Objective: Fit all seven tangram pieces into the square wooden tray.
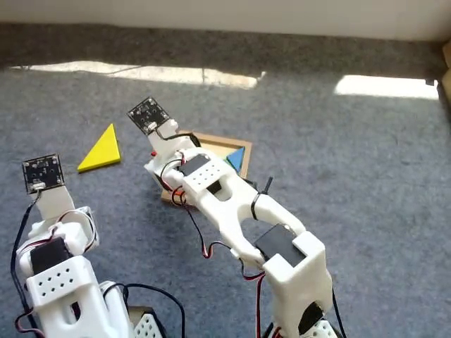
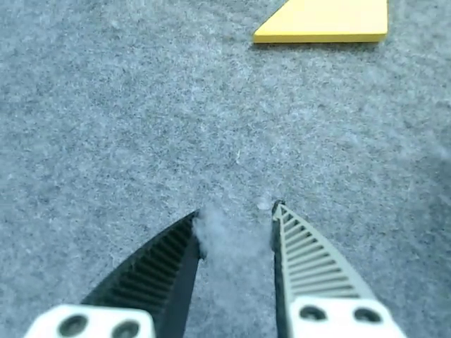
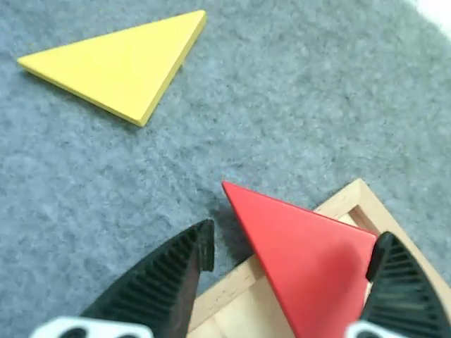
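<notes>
My right arm is covering most of the wooden tray (image 1: 220, 143) from above. Only its far rim, a blue piece (image 1: 237, 158) and the edge of a green piece (image 1: 228, 161) beside it are showing inside. I cannot tell what else is lying in it.

Close up, a red triangle (image 3: 303, 257) is lying across the tray's corner. One point is jutting past the rim over the grey carpet (image 2: 106, 105), and its near end is running out of frame. My right claw (image 3: 292, 246) is standing wide around it, one finger right at a corner and the other apart from it.

My left claw (image 2: 237, 213) is standing open too, holding nothing, over bare carpet. A yellow triangle (image 1: 102, 149) is lying on the carpet near the tray, cut off in my left wrist view.
</notes>
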